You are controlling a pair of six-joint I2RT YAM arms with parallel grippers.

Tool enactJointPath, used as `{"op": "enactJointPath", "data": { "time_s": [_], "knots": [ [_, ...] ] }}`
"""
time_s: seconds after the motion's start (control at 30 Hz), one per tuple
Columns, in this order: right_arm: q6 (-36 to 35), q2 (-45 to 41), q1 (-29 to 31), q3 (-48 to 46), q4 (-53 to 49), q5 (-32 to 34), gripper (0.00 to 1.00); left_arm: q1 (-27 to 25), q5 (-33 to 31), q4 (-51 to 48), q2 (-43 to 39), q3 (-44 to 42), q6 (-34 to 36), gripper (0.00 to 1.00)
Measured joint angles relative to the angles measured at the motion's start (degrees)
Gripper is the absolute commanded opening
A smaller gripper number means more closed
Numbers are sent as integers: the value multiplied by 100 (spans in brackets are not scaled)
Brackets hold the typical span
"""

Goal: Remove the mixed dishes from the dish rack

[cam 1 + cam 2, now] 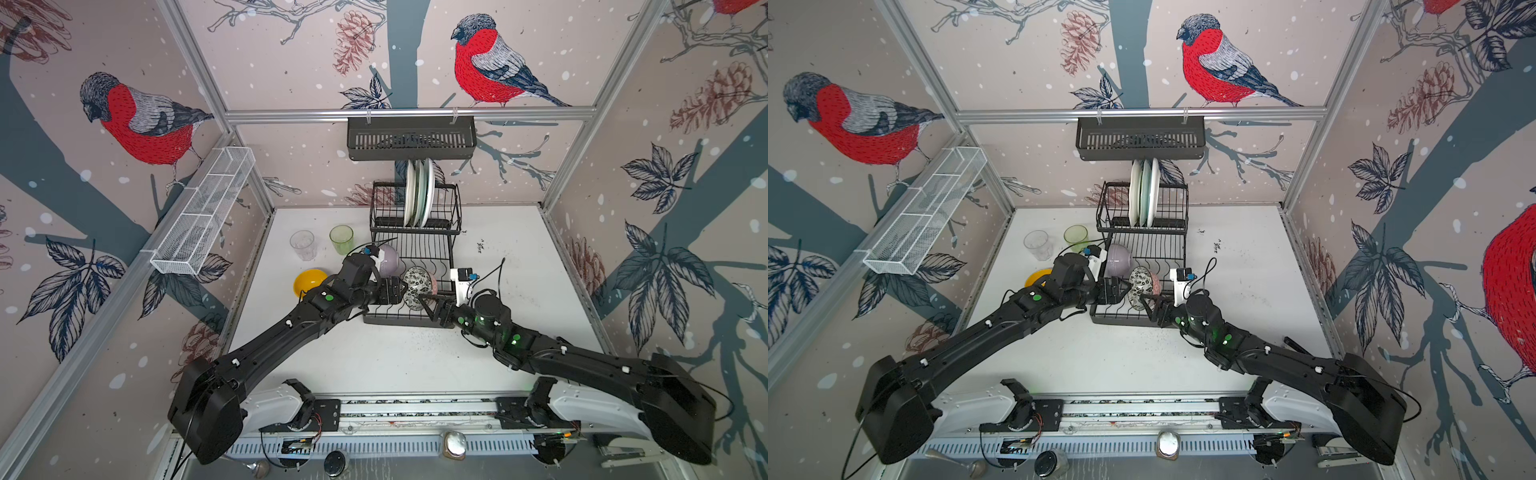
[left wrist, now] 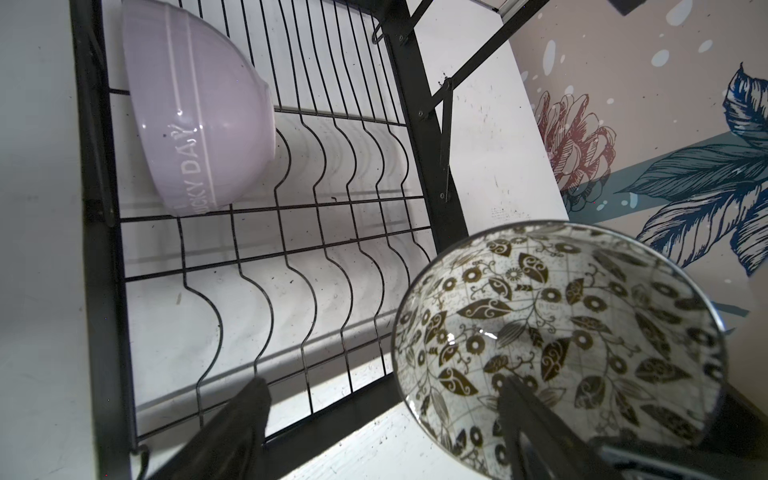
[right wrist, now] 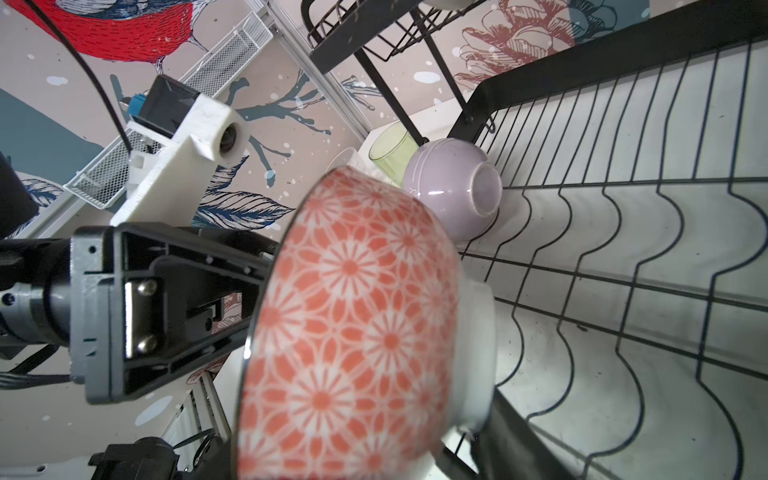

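Observation:
The pink-patterned bowl (image 1: 417, 286) (image 3: 353, 324) hangs on its side over the front of the black dish rack (image 1: 399, 321), with my right gripper (image 1: 428, 305) shut on it. One of its fingers (image 3: 511, 449) presses the bowl's white foot. My left gripper (image 2: 386, 411) (image 1: 405, 290) is open and straddles the bowl's rim, one finger (image 2: 523, 415) inside the leaf-patterned hollow (image 2: 561, 332), the other over the rack wires. A lilac bowl (image 1: 388, 259) (image 2: 199, 116) lies on its side in the lower tier. Three plates (image 1: 419, 193) stand upright in the upper tier.
On the table left of the rack stand a yellow bowl (image 1: 309, 280), a green glass (image 1: 341, 239) and a clear glass (image 1: 302, 244). A black slotted basket (image 1: 411, 139) hangs on the back rail, above the plates. A white mesh basket (image 1: 208, 212) hangs on the left wall.

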Motion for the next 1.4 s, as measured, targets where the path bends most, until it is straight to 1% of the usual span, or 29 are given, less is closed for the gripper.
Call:
{"op": "enactJointPath", "data": {
  "time_s": [0.1, 0.27, 0.47, 0.67, 0.73, 0.93, 0.97, 1.03, 1.07, 1.17, 1.27, 1.33, 1.4],
  "knots": [
    [2, 50, 4, 4, 9, -144, 59, -7, 13, 76, 61, 0, -26, 80],
    [0, 118, 2, 85, 9, -348, 59, -37, 39, 170, 155, -7, -55, 74],
    [-4, 214, 0, 243, -11, -507, 59, -48, 90, 313, 308, -13, -129, 61],
    [0, 321, -11, 308, 0, -599, 59, -57, 219, 385, 446, 52, -127, 54],
    [13, 363, -26, 308, 9, -651, 59, -59, 243, 415, 459, 68, -122, 49],
    [39, 516, -199, 363, 76, -938, 59, -57, 127, 321, 461, 70, -22, 40],
    [48, 544, -229, 363, 105, -1008, 59, -57, 101, 299, 461, 70, -20, 38],
    [66, 610, -295, 374, 162, -1147, 59, -57, 26, 258, 461, 70, -15, 29],
    [66, 634, -313, 385, 181, -1189, 59, -50, -13, 234, 463, 70, -9, 26],
    [68, 702, -341, 431, 190, -1270, 59, -37, -120, 133, 470, 70, 17, 24],
    [68, 737, -348, 446, 181, -1279, 59, -37, -129, 92, 509, 70, 15, 19],
    [79, 739, -358, 448, 157, -1239, 62, -37, -94, 72, 525, 70, 17, 11],
    [92, 752, -385, 448, -57, -1038, 67, -39, 133, 103, 529, 83, -20, 6]
  ]
}}
